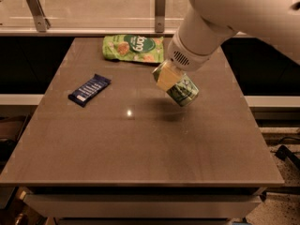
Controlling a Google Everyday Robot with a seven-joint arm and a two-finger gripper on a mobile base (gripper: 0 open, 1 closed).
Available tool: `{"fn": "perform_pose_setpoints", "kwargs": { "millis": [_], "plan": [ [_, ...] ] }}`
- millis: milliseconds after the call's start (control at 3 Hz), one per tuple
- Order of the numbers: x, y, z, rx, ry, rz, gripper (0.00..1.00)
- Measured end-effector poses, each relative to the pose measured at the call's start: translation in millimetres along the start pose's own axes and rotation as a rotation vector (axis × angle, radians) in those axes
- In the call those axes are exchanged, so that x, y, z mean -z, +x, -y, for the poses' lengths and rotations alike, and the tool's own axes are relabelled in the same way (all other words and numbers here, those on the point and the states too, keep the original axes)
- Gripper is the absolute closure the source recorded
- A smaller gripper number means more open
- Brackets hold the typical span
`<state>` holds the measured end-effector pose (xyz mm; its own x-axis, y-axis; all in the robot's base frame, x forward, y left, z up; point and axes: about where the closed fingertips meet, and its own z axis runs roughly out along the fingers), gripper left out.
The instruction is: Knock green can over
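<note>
A big brown counter [140,153] fills the middle of the room. Its top is smooth and flat. One small bright spot [129,112] of light shines on it. The claw [171,81] hangs over the back right part of the counter. Under the front edge is a pale panel [140,205]. Behind the counter is a glass wall [93,6] with two metal posts [36,8] on a pale ledge [93,32]. It is dark on both sides. At the bottom right is a speckled floor [276,212], with a black cable [287,154] above it.
</note>
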<state>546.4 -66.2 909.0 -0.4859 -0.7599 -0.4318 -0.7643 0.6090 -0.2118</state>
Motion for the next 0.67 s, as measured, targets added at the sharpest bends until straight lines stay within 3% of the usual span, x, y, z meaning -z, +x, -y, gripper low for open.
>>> {"fn": "perform_pose_setpoints", "kwargs": {
  "millis": [333,667],
  "plan": [
    [-13.5,7.1,3.3,0.004,0.009,-0.102,1.00],
    [-24.1,10.6,4.8,0.011,0.004,-0.162,1.00]
  ]
}}
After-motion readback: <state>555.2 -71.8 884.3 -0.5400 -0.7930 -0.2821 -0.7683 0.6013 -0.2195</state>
